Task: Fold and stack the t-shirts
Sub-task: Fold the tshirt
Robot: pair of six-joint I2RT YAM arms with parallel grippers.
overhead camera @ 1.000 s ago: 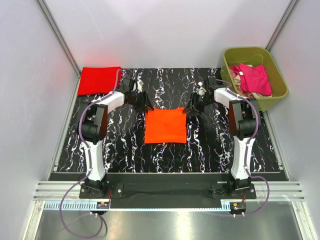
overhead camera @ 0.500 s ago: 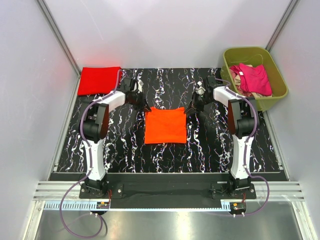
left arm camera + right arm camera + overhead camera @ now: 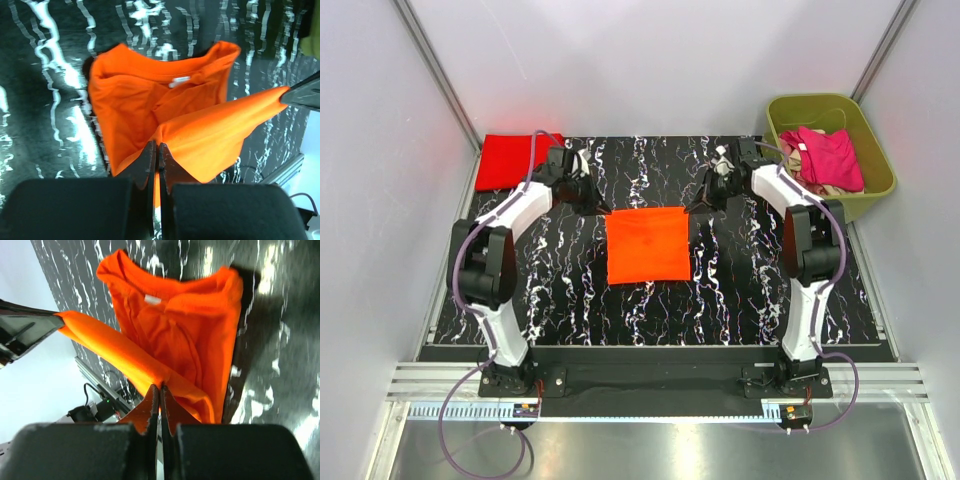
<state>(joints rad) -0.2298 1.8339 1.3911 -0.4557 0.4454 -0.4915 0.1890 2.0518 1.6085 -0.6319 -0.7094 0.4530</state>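
- Top external: orange t-shirt point(image 3: 648, 245) lies mid-table between my arms; red t-shirt point(image 3: 510, 160) sits flat at far left.
- My left gripper point(image 3: 156, 146) and right gripper point(image 3: 159, 387) are each pinched tight on a far corner, with that edge raised.
- Folding step; probably only the upper layer is gripped. Next: lower the edge slightly toward the far side and release it.

We are seeing the left arm point(image 3: 520, 205) covering a corner of the red t-shirt point(image 3: 510, 160), and the magenta shirt point(image 3: 830, 155) burying most of the beige shirt point(image 3: 797, 170) in the tub point(image 3: 865, 207).
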